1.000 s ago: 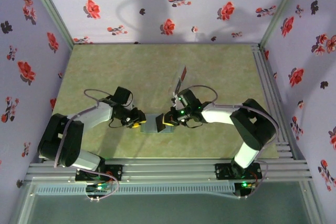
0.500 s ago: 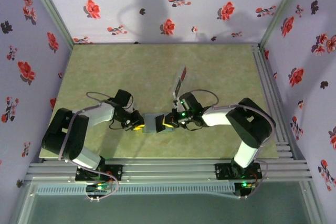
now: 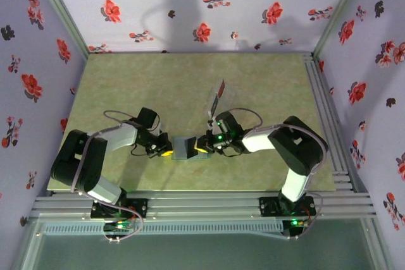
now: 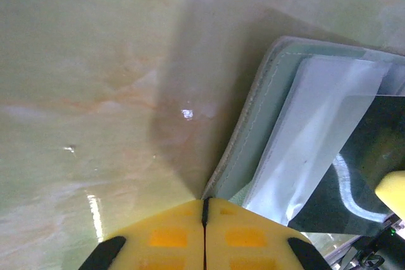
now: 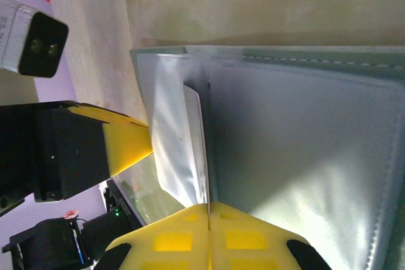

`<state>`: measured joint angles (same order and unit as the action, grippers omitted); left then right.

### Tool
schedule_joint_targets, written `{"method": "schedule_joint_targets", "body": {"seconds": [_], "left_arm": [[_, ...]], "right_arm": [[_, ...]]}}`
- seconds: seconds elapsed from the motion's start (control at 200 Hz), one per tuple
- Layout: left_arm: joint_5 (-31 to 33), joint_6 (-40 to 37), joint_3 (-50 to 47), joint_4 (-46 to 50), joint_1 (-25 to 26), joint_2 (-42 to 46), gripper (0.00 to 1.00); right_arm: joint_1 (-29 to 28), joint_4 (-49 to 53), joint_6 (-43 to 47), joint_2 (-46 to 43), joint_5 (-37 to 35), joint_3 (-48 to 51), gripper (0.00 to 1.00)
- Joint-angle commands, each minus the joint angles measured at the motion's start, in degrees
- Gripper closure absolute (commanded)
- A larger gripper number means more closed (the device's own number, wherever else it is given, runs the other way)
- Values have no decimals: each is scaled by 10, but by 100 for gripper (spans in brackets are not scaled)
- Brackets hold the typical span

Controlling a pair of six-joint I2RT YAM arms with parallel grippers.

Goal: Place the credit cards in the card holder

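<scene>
The grey-teal card holder [image 3: 185, 147] lies on the mat between my two grippers. My left gripper [image 3: 167, 151] is shut on the holder's left edge [image 4: 253, 137], its yellow tips [image 4: 204, 205] closed at the stitched rim. My right gripper [image 3: 200, 148] is shut on a thin dark card with a pale mark [image 4: 354, 181], seen edge-on [image 5: 204, 150] against the holder's inner panel [image 5: 297, 156]. A pale glossy pocket flap [image 4: 316, 118] lies between the card and the holder's cover. Another credit card with a red corner [image 3: 218, 95] sits farther back on the mat.
The green mat [image 3: 158, 86] covers the table inside flowered walls. Aluminium rails [image 3: 329, 124] run along the right and near edges. The left arm's finger [image 5: 126, 147] and its wrist camera [image 5: 35, 39] stand close to the holder's left side.
The left arm has barely moved, its gripper slightly lower. Both grippers and the holder are nearly where they were.
</scene>
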<state>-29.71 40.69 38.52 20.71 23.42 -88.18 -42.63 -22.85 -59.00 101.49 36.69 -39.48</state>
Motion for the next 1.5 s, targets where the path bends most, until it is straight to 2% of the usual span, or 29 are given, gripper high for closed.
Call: {"method": "schedule_joint_targets", "body": {"seconds": [0.0,0.33,0.58,0.925,1.195,1.34,1.5], "left_arm": [[5,-17,-5,2,4,-30,94],[1,-18,-3,8,4,-22,94],[-9,-24,1,9,3,-35,94],[-9,-23,6,14,3,-34,95],[-9,-19,-1,10,4,-31,95],[-9,-11,-7,5,6,-25,95],[-7,-4,-12,-1,7,-18,95]], "right_arm": [[1,2,5,17,-8,-8,94],[1,90,63,11,-26,-37,87],[2,166,114,15,-35,-67,89],[1,160,108,20,-51,-74,94],[0,99,70,31,-54,-65,95],[-4,54,43,39,-49,-52,94],[-6,44,34,41,-50,-47,89]]}}
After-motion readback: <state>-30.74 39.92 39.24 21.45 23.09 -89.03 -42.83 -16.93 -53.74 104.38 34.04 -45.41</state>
